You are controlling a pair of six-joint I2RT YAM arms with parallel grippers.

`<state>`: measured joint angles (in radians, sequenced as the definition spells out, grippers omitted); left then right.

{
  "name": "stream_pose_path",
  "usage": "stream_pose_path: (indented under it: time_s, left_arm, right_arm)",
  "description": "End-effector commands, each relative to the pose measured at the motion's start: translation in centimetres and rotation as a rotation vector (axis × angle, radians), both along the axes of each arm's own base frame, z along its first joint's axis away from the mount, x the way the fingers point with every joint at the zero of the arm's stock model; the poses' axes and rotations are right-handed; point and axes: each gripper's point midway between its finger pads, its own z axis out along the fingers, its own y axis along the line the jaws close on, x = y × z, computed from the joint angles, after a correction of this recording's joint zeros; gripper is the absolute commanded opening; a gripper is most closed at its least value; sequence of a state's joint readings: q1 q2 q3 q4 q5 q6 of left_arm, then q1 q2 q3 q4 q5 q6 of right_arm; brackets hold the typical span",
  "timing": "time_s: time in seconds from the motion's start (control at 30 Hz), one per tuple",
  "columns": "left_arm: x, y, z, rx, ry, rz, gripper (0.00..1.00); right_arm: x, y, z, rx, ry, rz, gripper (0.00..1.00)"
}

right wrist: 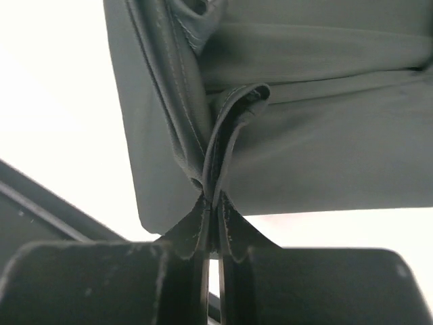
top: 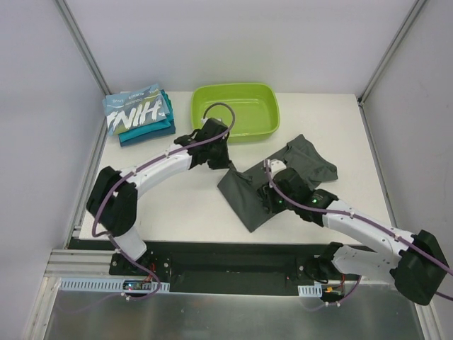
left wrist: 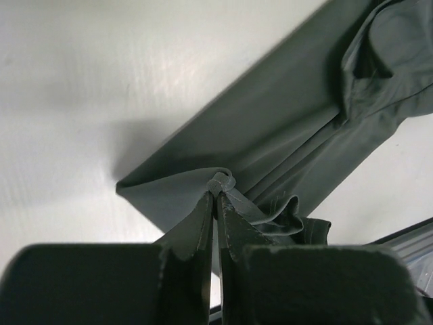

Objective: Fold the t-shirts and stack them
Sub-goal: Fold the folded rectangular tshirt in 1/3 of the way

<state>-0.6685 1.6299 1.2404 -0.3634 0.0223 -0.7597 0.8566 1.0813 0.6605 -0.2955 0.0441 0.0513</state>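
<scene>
1. Right wrist view: the right claw [right wrist: 213, 203] is pinched tight on a doubled hem of the dark grey t-shirt [right wrist: 325, 156], several layers bunched between its fingers. In the top view this grip sits on the shirt's near half, right of the middle of the surface [top: 177, 205].
2. The left claw [left wrist: 218, 195] is closed all the way too. It holds only a small nub of the same shirt's edge, at the garment's left corner, about mid-surface.
3. The shirt lies rumpled and partly doubled between the two grips, with its far portion heaped toward the right edge.
4. At the far edge the lime-green tub [top: 233, 110] sits in the middle. The folded stack [top: 138, 113], a light blue lettered shirt on top of teal ones, fills the far left corner, well apart from the grey shirt.
5. What could go wrong, as I judge it:
   - The left pinch is shallow, so a hard spreading pull may slip the nub free and drop that corner.
   - The right grip catches extra layers, so lifting may drag hidden folds along and leave a crooked, lumpy fold.
   - The left arm is just beside the tub, so a move toward the far edge could knock it.
</scene>
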Motion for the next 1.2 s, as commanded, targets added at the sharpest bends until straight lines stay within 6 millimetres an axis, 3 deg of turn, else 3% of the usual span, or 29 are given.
stream_pose_path:
  time_s: [0.0, 0.23, 0.5, 0.83, 0.93, 1.0, 1.07, 1.13, 1.17]
  left_arm:
    - [3.1, -3.1, 2.2, -0.035, -0.072, -0.058, 0.00]
    - [6.0, -6.0, 1.9, -0.042, -0.092, -0.117, 0.00]
    - [8.4, -7.5, 0.7, -0.019, -0.111, -0.135, 0.00]
    - [9.5, -8.7, -2.3, 0.007, -0.084, -0.176, 0.01]
    - [9.6, -8.7, -3.1, 0.022, -0.080, -0.184, 0.14]
    - [9.5, -8.8, -3.6, 0.025, -0.073, -0.197, 0.22]
    - [9.2, -9.1, -3.7, 0.014, -0.063, -0.219, 0.32]
    - [9.1, -9.3, -2.9, -0.003, -0.073, -0.239, 0.56]
    - [9.0, -9.5, -2.4, -0.013, -0.078, -0.248, 0.70]
  right_arm:
    - [1.9, -3.6, -0.1, -0.034, -0.039, -0.118, 0.00]
    - [4.9, -7.1, -1.1, -0.056, -0.041, -0.243, 0.00]
    - [7.4, -7.9, -1.9, -0.004, -0.004, -0.293, 0.00]
    - [8.5, -9.1, -3.9, -0.049, 0.072, -0.357, 0.05]
    - [8.8, -9.5, -4.4, -0.062, 0.094, -0.385, 0.08]
    - [8.8, -9.7, -4.7, -0.068, 0.105, -0.403, 0.17]
    - [9.2, -10.6, -4.5, -0.102, 0.086, -0.440, 0.41]
    - [9.5, -11.2, -4.0, -0.126, 0.067, -0.465, 0.65]
    - [9.5, -11.7, -3.8, -0.146, 0.059, -0.481, 0.69]
